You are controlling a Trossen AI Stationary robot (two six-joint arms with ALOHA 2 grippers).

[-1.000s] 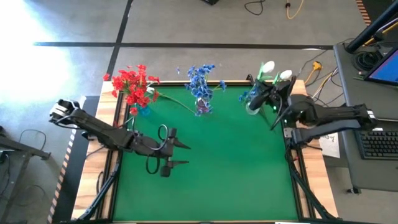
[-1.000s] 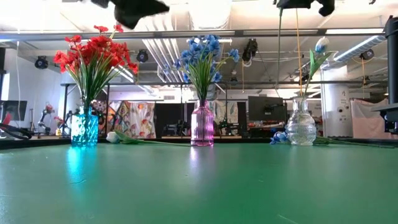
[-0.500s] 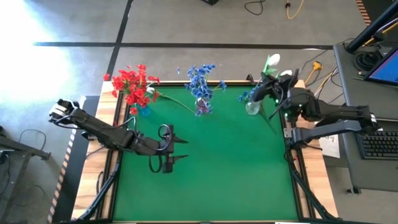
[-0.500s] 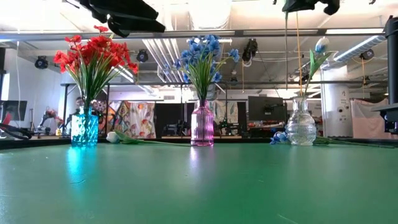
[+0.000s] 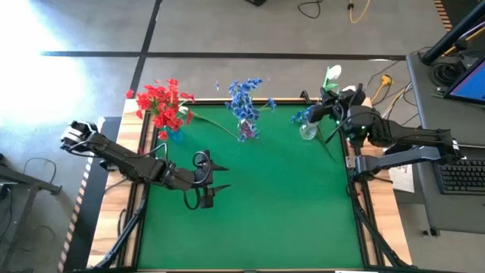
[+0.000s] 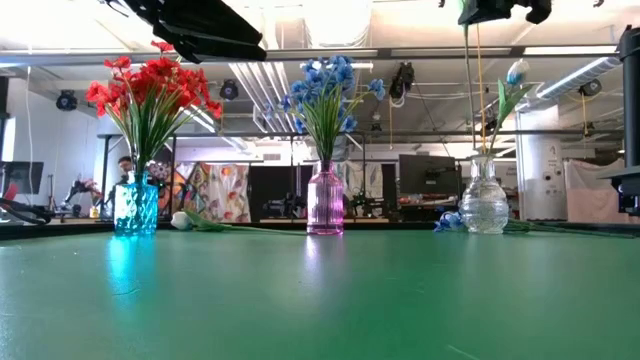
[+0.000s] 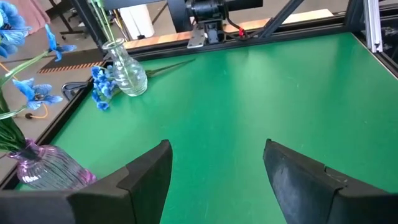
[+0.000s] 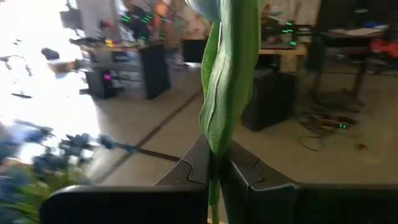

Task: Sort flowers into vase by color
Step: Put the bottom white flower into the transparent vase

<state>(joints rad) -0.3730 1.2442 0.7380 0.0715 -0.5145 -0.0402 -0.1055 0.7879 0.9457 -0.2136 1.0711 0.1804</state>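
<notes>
Carrying a white tulip stem toward the clear glass vase, the right gripper stayed clamped on it.

Over the last second the right gripper had shifted from directly over the clear glass vase to just beside it, on the table-edge side, taking the white tulip along; the stem hung near vertical above the vase mouth, not yet inserted, which suggested alignment was under way. A blue sprig lay against that vase, unsorted. Well apart from the vase, the left gripper hovered over mid-table, jaws apart and empty, having edged slightly closer.
</notes>
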